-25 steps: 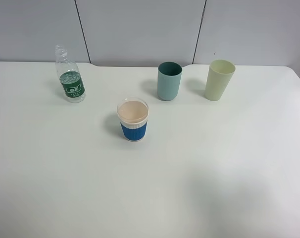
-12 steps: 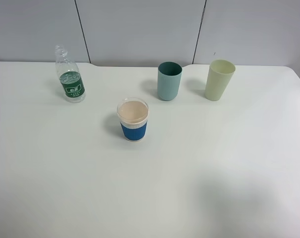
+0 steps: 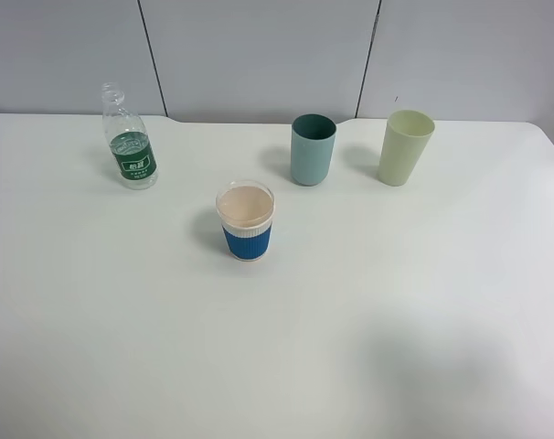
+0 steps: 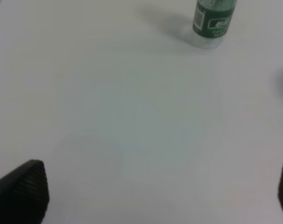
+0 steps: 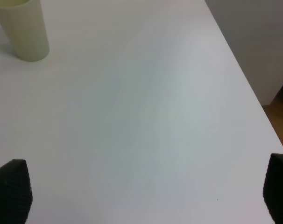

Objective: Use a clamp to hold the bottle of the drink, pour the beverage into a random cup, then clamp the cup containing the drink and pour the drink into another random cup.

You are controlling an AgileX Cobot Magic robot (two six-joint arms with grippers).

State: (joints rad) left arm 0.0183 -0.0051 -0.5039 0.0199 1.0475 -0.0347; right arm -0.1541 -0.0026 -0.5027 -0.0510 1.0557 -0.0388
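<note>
With both sets of jaws spread wide over bare counter [image 3: 423,302] and holding nothing, I see the bottle [image 3: 128,139] upright far left, the blue-sleeved cup [image 3: 246,222] nearer the middle, and the teal cup [image 3: 313,149] beyond it to the right, all apart.

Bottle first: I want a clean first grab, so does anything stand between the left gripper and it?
Nothing visible does. In the left wrist view only bare table lies between the open left gripper and the upright bottle; the cups stand off to the side.
</note>
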